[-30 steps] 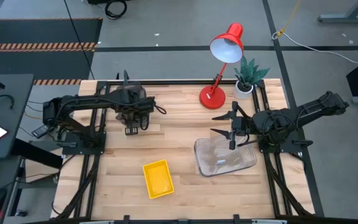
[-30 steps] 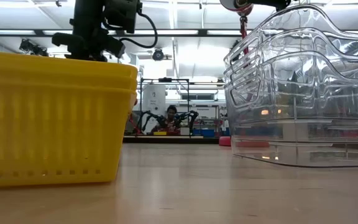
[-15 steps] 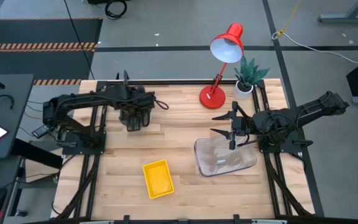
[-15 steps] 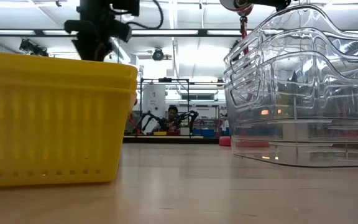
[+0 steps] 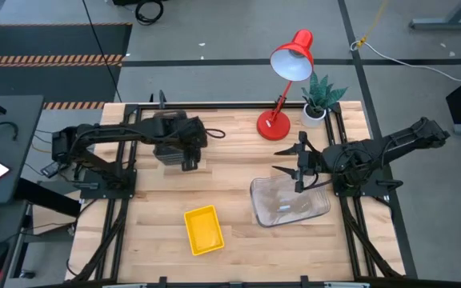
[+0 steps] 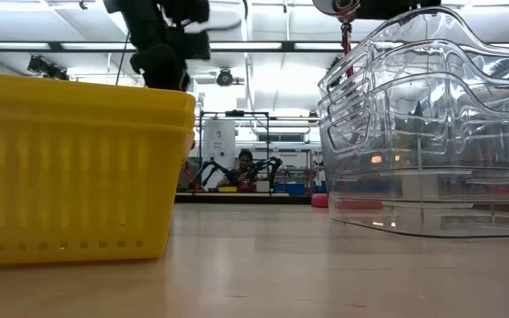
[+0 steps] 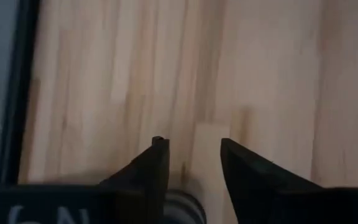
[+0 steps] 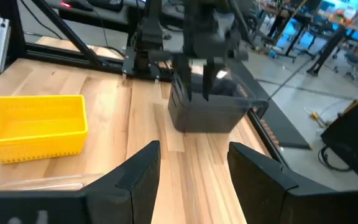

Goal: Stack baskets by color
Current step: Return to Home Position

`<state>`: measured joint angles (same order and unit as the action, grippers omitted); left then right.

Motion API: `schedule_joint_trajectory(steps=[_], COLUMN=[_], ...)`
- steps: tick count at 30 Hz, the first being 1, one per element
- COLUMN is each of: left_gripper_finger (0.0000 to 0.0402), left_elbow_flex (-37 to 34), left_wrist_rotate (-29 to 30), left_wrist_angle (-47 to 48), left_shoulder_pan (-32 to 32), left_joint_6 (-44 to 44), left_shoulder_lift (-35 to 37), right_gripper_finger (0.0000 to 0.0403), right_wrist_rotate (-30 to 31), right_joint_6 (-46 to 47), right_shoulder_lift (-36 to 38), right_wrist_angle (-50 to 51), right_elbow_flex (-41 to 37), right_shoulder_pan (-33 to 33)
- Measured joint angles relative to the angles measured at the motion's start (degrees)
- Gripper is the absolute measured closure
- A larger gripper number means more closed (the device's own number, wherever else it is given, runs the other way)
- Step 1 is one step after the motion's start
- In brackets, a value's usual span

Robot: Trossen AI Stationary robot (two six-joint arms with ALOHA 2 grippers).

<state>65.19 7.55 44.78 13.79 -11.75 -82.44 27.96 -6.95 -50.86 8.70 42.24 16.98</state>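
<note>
A stack of smoky dark-grey baskets (image 8: 210, 112) rests on the table at the far left, under my left arm. My left gripper (image 8: 197, 84) hangs just over it, pointing steeply down. It is open (image 7: 191, 152), with bare wood and a dark-grey basket corner showing between its fingers. The nested yellow baskets (image 5: 203, 230) sit near the front edge and fill the left of the low view (image 6: 73, 168). The nested clear baskets (image 5: 289, 200) stand to the right (image 6: 431, 132). My right gripper (image 5: 293, 168) waits open above their far edge, holding nothing (image 8: 191, 168).
A red desk lamp (image 5: 290, 60) and a small potted plant (image 5: 320, 100) stand at the table's far right. Black frame rails run along the table's left and right edges. Bare wood lies between the grey stack and the clear stack.
My left gripper has shifted a little toward the table's right edge, still over the grey stack, and has tipped its fingers from pointing almost straight down to a slant. The baskets have stayed where they were.
</note>
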Motion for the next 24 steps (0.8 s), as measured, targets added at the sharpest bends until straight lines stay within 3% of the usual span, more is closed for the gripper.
schedule_joint_trajectory(steps=[5,12,15,19,24], left_gripper_finger=[0.0281,0.0310,0.0321,0.0332,0.0343], left_elbow_flex=[-6.21,-16.26,-19.13,-22.52,-25.99], left_wrist_rotate=[-1.88,-3.45,-4.09,-5.16,-4.77], left_wrist_angle=[-9.66,-20.82,-24.28,-27.94,-32.38], left_shoulder_pan=[-0.47,-0.55,-0.57,-1.56,-2.85], left_joint_6=[-0.83,2.90,5.12,6.65,7.00], left_shoulder_lift=[7.42,20.13,24.10,28.36,31.62], right_gripper_finger=[0.0210,0.0210,0.0210,0.0210,0.0216], right_wrist_rotate=[0.71,0.27,-0.96,1.26,9.54], right_joint_6=[2.26,-0.12,1.41,6.28,14.55], right_shoulder_lift=[1.44,6.30,8.91,12.37,14.83], right_wrist_angle=[1.09,-6.59,-5.38,3.53,12.78], right_elbow_flex=[-0.57,-7.70,-9.32,-9.55,-9.56], right_shoulder_pan=[-0.13,-1.98,-3.51,-5.63,-10.71])
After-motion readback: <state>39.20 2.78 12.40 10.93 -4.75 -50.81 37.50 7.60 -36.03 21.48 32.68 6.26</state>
